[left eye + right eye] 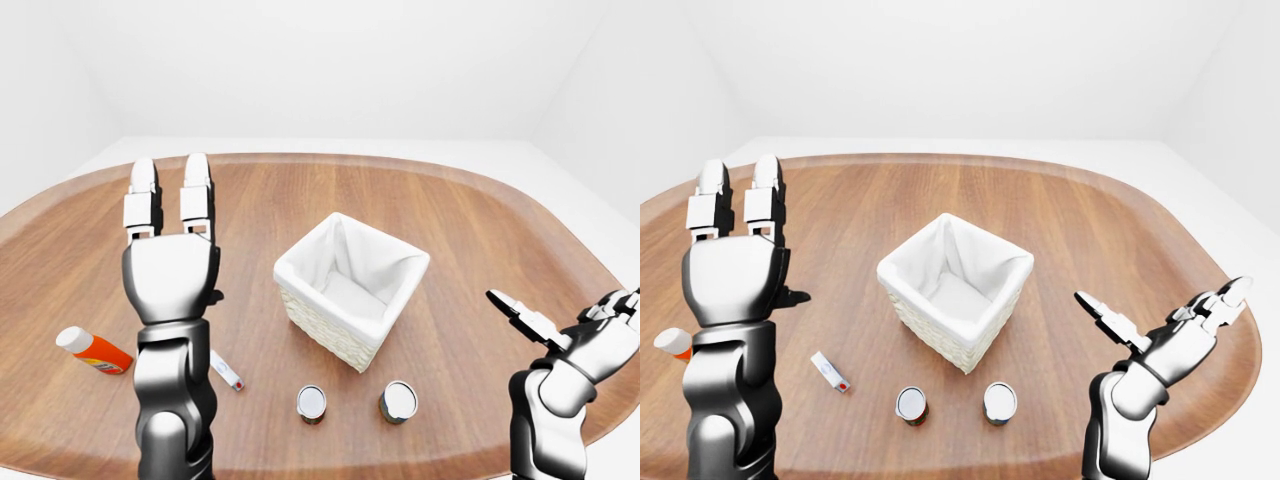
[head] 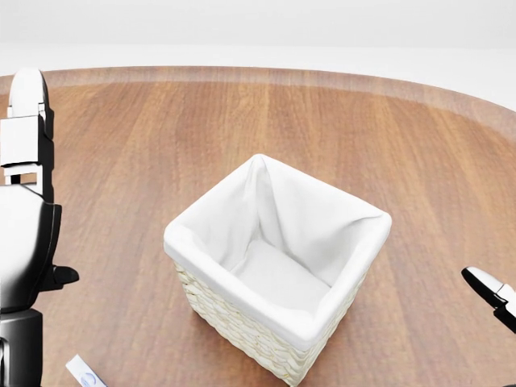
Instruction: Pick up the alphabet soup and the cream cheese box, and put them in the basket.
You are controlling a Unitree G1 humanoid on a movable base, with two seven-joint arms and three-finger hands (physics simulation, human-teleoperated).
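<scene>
Both arms glossy white with black joints; left hand [image 1: 170, 270] and right hand [image 1: 1185, 335] have white-tipped segmented fingers.

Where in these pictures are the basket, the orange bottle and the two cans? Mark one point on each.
basket [image 1: 300, 268]: left-eye view, on its white lined rim.
orange bottle [image 1: 100, 353]: left-eye view, on its orange body.
left can [image 1: 312, 401]: left-eye view, on its lid.
right can [image 1: 399, 399]: left-eye view, on its lid.

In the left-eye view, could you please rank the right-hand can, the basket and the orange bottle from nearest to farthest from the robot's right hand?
Measured from the right hand:
1. Right-hand can, low, just left of that hand.
2. Basket, at the middle.
3. Orange bottle, lying far left, beyond the left arm.
</scene>
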